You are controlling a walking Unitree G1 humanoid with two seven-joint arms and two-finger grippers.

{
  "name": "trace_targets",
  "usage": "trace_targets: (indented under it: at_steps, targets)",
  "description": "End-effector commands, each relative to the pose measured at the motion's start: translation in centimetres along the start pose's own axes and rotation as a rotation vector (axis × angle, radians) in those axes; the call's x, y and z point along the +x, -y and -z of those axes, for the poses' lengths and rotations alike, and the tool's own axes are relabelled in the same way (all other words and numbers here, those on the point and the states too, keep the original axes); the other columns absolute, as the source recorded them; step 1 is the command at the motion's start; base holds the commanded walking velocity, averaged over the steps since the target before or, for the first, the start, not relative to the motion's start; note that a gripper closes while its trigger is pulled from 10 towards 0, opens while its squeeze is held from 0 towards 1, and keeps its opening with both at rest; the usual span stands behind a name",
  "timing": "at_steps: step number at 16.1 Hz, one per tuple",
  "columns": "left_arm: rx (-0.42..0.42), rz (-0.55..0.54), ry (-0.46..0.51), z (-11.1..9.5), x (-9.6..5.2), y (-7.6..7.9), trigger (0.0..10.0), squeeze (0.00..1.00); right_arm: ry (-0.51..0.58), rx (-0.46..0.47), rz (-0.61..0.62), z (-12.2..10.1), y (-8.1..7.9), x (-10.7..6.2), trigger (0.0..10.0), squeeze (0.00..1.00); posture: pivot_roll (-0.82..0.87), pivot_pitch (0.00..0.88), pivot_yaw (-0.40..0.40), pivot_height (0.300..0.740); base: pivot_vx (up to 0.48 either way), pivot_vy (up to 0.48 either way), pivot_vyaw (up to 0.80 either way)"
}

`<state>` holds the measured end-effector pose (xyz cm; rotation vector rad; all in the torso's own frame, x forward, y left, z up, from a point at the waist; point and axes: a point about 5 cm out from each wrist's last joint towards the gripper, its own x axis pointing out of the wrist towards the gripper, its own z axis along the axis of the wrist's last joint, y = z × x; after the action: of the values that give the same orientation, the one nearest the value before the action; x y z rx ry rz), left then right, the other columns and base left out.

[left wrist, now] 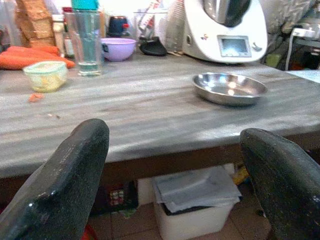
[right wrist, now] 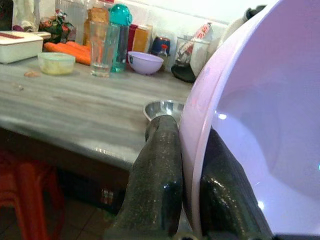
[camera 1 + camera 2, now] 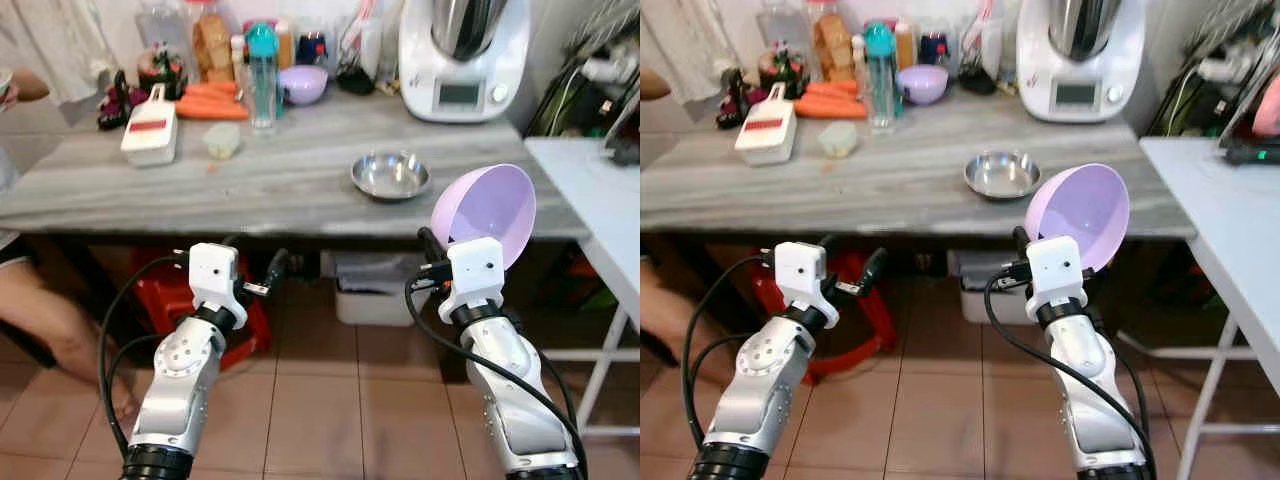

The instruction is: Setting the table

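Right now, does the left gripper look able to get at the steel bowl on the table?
Probably yes: the left gripper is open and empty, higher than the tabletop, and the tabletop toward the steel bowl lies bare.

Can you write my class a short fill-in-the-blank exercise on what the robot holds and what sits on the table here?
1. The right gripper pinches the rim of a ____ bowl.
2. The metal dish on the grey table is made of shiny ____.
3. The left gripper has its fingers ____ and holds nothing.
4. The orange vegetables at the back are ____.

Missing words: purple; steel; open; carrots
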<state>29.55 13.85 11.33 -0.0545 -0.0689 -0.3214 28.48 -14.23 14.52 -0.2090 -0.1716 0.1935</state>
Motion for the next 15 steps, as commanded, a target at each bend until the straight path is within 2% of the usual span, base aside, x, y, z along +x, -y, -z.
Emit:
trace_targets:
  at_steps: [1,15]
  targets:
    - [0.016,-0.019,0.007,-0.4,-0.2,-0.6,10.0,0.0,0.041,0.008,-0.03,-0.9,-0.8,0.3,10.0,0.0,-0.05,0.033,0.017,0.74,0.39,0.0,0.43]
    - [0.014,0.02,0.007,-0.2,-0.9,0.4,10.0,0.0,0.049,-0.024,-0.053,-1.1,-0.9,0.4,10.0,0.0,-0.04,0.025,0.01,0.74,0.395,0.0,0.03]
